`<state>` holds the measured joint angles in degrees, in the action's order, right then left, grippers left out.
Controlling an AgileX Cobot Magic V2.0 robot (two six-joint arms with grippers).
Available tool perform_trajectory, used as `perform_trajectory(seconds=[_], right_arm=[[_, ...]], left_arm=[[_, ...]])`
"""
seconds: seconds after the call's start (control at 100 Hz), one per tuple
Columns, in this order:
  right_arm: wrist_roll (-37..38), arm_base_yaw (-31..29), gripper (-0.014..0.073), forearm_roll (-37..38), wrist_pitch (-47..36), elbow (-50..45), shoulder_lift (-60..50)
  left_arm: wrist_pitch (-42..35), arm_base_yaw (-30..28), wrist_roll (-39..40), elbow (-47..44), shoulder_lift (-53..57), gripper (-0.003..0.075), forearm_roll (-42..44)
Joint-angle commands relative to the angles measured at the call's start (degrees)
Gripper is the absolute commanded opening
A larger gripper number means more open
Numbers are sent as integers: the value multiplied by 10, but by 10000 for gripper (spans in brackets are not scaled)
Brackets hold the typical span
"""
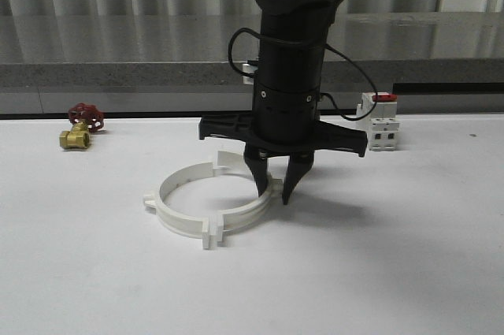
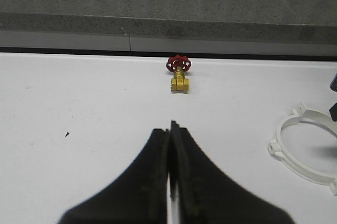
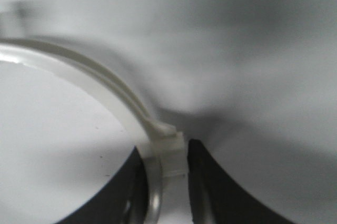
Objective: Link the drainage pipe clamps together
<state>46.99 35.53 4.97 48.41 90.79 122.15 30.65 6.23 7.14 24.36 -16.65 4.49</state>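
Note:
The drainage pipe clamps lie as a wide white ring on the white table. The left half [image 1: 168, 210] and right half [image 1: 249, 215] stand slightly apart at paired end tabs [image 1: 214, 234] at the front, with an open gap showing between them. My right gripper [image 1: 273, 191] points down over the ring's right side, one finger inside the band and one outside. In the right wrist view the band [image 3: 105, 84] and its small tab [image 3: 171, 153] sit between the fingers of the right gripper [image 3: 165, 148], with a slim gap on the outer side. My left gripper [image 2: 171, 125] is shut and empty, off to the ring's [image 2: 301, 153] left.
A brass valve with a red handwheel [image 1: 79, 126] [image 2: 179, 74] rests at the back left. A white breaker with a red switch [image 1: 382, 124] stands at the back right, behind the right arm. A grey ledge [image 1: 118, 75] runs along the table's far edge.

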Motion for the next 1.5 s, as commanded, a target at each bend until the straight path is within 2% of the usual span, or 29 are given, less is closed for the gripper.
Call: perform_trajectory(seconds=[0.0, 0.39, 0.46, 0.53, 0.72, 0.79, 1.17, 1.34, 1.49], right_arm=[[0, 5, 49, 1, -16, 18, -34], [0, 8, 49, -2, -17, 18, -34], [0, 8, 70, -4, -17, 18, -34], [0, 8, 128, -6, -17, 18, -34], [0, 8, 358, -7, -19, 18, -34], [0, 8, 404, -7, -19, 18, -34], [-2, 8, 405, -6, -17, 23, -39], [-53, 7, 405, 13, -16, 45, -61], [-82, -17, 405, 31, -3, 54, -100]], left_arm=[[-44, 4, 0, 14, -4, -21, -4], [-44, 4, 0, 14, -4, -21, -4], [-44, 4, 0, 14, -4, -21, -4], [-44, 4, 0, 14, -4, -21, -4], [-44, 4, 0, 14, -4, -21, -4], [-44, 4, 0, 14, -4, -21, -4], [-44, 4, 0, 14, -4, -21, -4], [-44, 4, 0, 14, -4, -21, -4], [-44, 4, 0, 14, -4, -21, -4]])
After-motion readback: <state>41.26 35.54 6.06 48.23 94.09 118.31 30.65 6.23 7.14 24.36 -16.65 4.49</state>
